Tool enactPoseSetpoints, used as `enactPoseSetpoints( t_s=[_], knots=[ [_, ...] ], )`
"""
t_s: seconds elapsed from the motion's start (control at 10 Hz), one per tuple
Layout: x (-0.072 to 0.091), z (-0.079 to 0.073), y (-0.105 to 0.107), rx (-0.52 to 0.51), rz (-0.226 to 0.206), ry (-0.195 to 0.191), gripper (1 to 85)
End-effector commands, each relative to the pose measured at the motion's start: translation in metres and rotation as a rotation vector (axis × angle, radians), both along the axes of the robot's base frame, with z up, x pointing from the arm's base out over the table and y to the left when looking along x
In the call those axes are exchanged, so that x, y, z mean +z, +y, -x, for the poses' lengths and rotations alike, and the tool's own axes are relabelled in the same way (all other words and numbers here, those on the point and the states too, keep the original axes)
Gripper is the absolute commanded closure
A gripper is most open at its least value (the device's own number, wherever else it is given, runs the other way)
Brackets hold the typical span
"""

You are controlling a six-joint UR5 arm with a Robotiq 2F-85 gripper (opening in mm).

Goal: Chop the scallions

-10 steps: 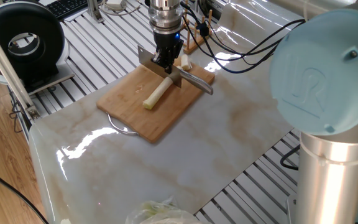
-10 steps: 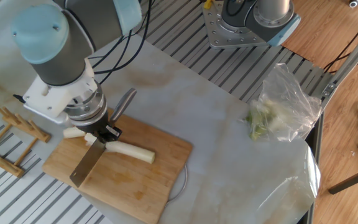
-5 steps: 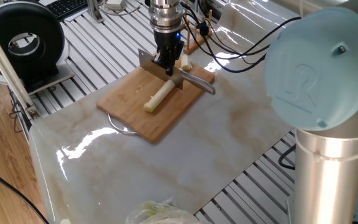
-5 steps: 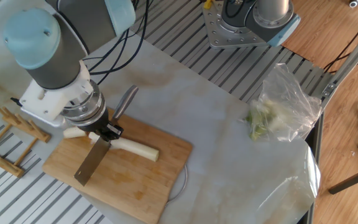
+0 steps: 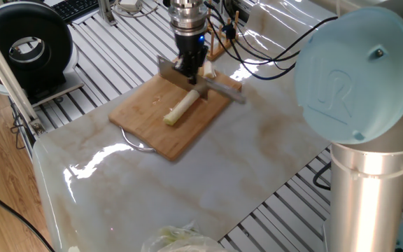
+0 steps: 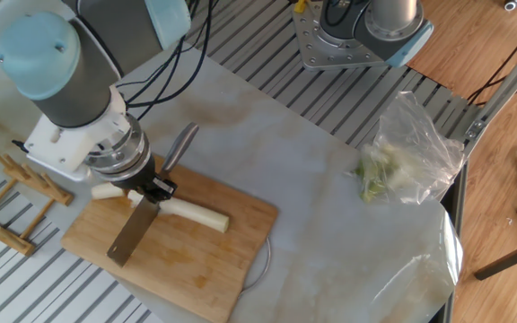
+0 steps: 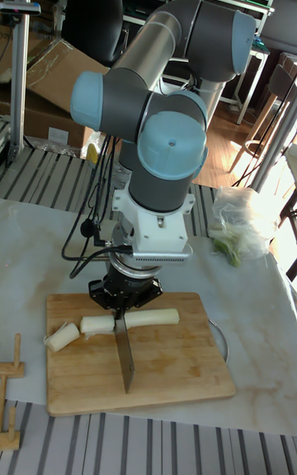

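Pale-blue joint cap [image 5: 348, 73], embossed "UR"

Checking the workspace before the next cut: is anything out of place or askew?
One cut scallion chunk lies at the cutting board's edge. The leafy bundle in plastic sits at the table's far side. Otherwise nothing stands out.

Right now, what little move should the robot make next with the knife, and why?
Probably slide the knife a little further along the long scallion stalk and press down again. The hand holds the knife with its blade across the cutting board, two short chunks already lie cut off beside the blade, and most of the stalk is uncut.
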State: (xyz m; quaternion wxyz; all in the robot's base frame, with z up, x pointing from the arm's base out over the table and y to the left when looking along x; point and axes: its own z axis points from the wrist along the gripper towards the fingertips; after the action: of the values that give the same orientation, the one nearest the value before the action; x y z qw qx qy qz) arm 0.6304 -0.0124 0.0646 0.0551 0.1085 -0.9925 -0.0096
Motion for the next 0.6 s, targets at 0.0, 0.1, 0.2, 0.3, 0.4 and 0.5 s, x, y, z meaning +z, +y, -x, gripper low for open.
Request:
enactPoseSetpoints(
  t_s=[0.0, 0.1, 0.2, 0.3, 0.4, 0.5],
  knots=[
    [-0.003, -0.011, 0.008, -0.029, -0.012, -0.031, 84.3],
    [-0.003, -0.013, 0.01, -0.031, -0.015, -0.04, 84.3],
    [-0.004, -0.015, 0.01, -0.032, -0.015, -0.048, 84.3],
    [-0.005, -0.017, 0.013, -0.037, -0.024, -0.057, 84.3],
    [-0.009, -0.021, 0.013, -0.04, -0.024, -0.069, 84.3],
    [-0.013, -0.025, 0.014, -0.044, -0.026, -0.084, 84.3]
  ],
)
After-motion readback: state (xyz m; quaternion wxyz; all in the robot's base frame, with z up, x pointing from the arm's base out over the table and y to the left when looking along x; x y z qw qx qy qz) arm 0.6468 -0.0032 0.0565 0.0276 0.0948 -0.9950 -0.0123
